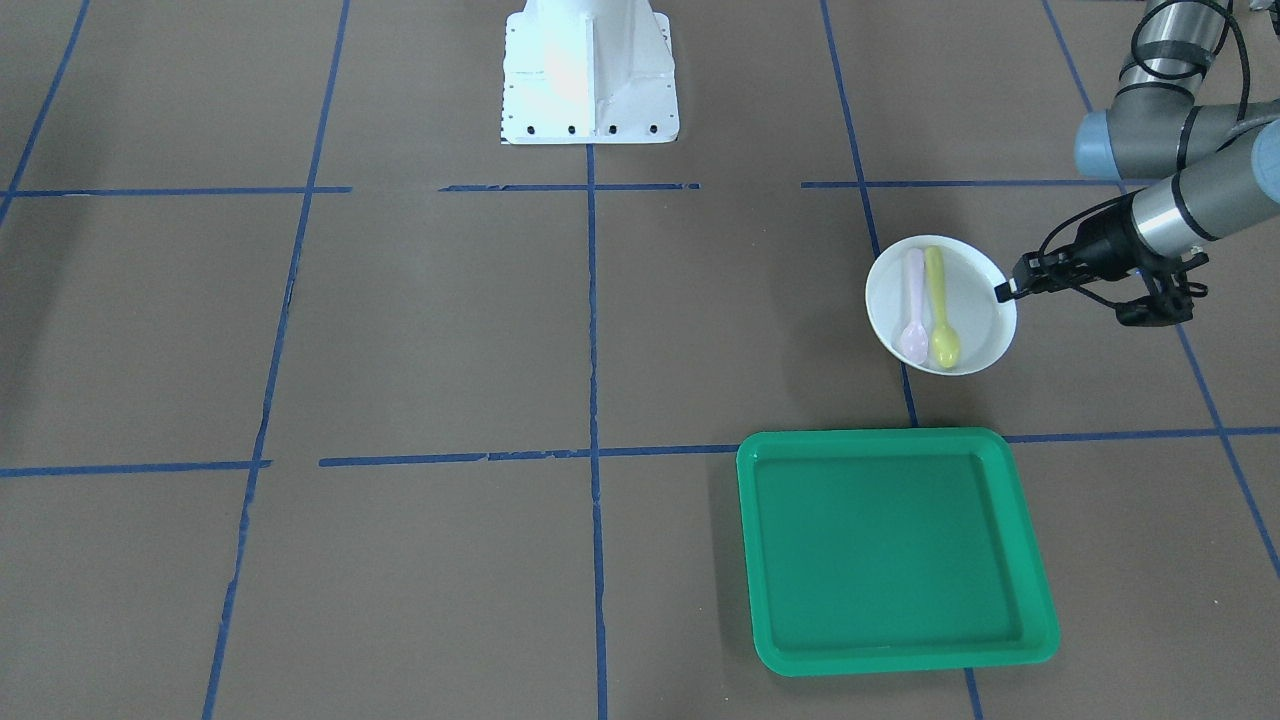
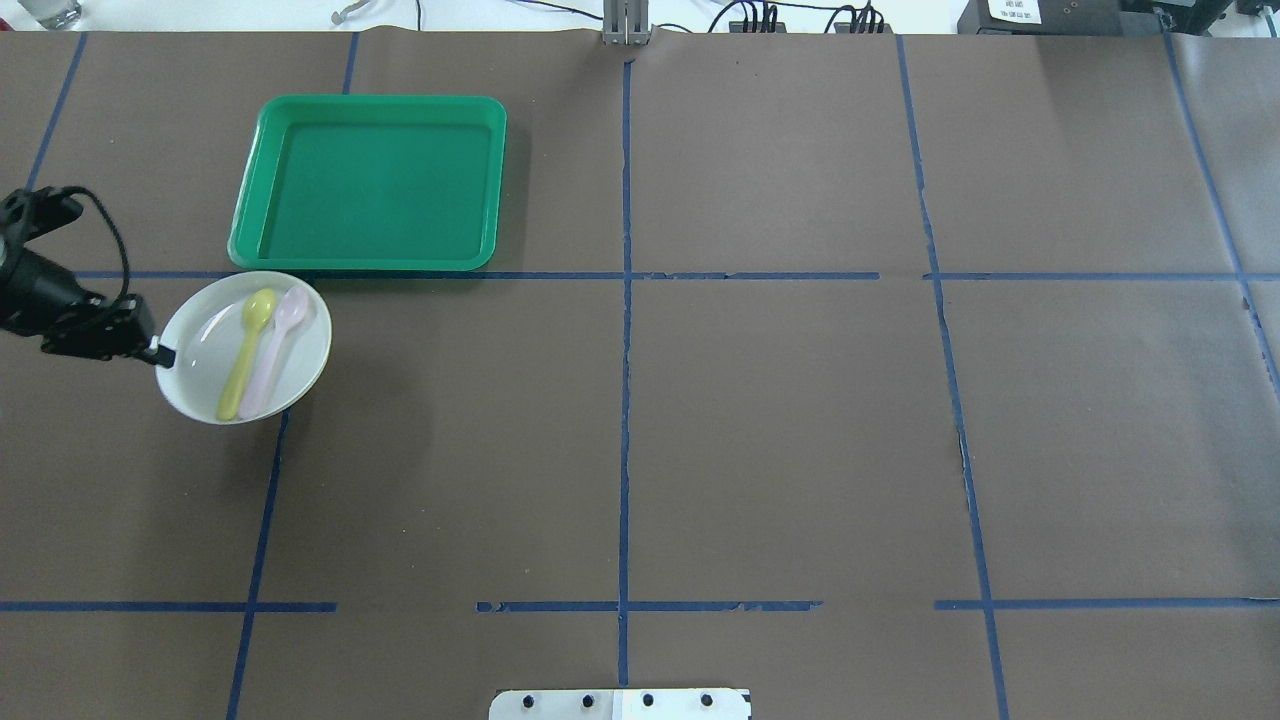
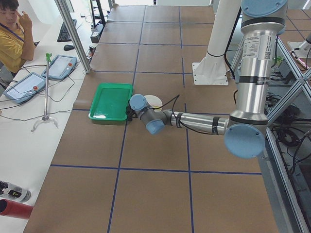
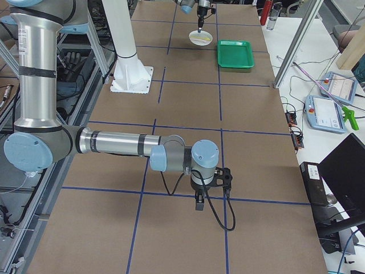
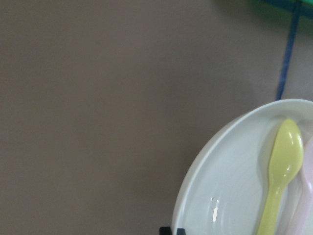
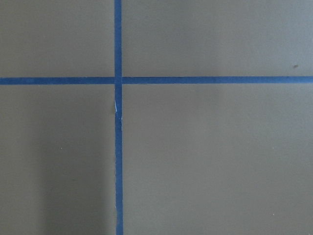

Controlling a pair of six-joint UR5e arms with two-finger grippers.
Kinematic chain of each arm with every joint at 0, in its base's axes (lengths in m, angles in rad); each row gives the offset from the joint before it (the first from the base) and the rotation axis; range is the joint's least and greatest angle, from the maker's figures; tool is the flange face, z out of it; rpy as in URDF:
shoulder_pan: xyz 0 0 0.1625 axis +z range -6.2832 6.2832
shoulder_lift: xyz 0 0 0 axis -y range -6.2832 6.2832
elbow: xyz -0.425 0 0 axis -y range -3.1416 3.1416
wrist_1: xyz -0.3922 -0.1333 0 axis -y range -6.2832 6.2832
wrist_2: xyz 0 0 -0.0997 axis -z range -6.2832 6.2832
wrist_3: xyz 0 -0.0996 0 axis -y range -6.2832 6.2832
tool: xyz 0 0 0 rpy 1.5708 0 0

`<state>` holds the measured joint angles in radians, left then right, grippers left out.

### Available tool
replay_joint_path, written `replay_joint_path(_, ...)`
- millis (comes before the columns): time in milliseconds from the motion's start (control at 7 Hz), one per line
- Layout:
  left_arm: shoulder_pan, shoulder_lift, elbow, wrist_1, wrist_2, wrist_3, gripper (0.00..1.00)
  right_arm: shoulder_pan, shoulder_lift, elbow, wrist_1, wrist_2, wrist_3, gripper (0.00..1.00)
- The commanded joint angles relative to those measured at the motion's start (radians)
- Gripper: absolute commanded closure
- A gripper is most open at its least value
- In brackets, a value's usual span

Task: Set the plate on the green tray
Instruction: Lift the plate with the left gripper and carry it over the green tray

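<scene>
A white plate holds a yellow spoon and a pink spoon. My left gripper is shut on the plate's rim and holds it slightly above the table, just on the robot's side of the green tray. In the overhead view the plate lies by the tray's near left corner, with the left gripper at its left edge. The left wrist view shows the plate and yellow spoon. My right gripper points down over bare table far from both; I cannot tell whether it is open.
The brown table is marked with blue tape lines. The robot's white base stands at mid table edge. A person and teach pendants are beyond the table's far side.
</scene>
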<state>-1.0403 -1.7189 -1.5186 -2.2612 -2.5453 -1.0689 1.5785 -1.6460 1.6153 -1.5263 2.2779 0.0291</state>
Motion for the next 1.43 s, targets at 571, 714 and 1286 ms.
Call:
replay_joint_path(571, 0.000, -0.490, 0.509, 0.085, 0.146, 0.001, 1.00, 0.000, 0.000, 0.000, 0.000, -0.001, 0.000, 0.00)
replay_joint_path(714, 0.000, -0.516, 0.535, 0.083, 0.146, -0.052, 1.00, 0.000, 0.000, 0.000, 0.000, 0.000, 0.000, 0.00)
replay_joint_path(1286, -0.001, -0.515, 0.572, -0.008, 0.155, -0.052, 1.00, 0.000, 0.000, 0.000, 0.000, -0.002, 0.000, 0.00)
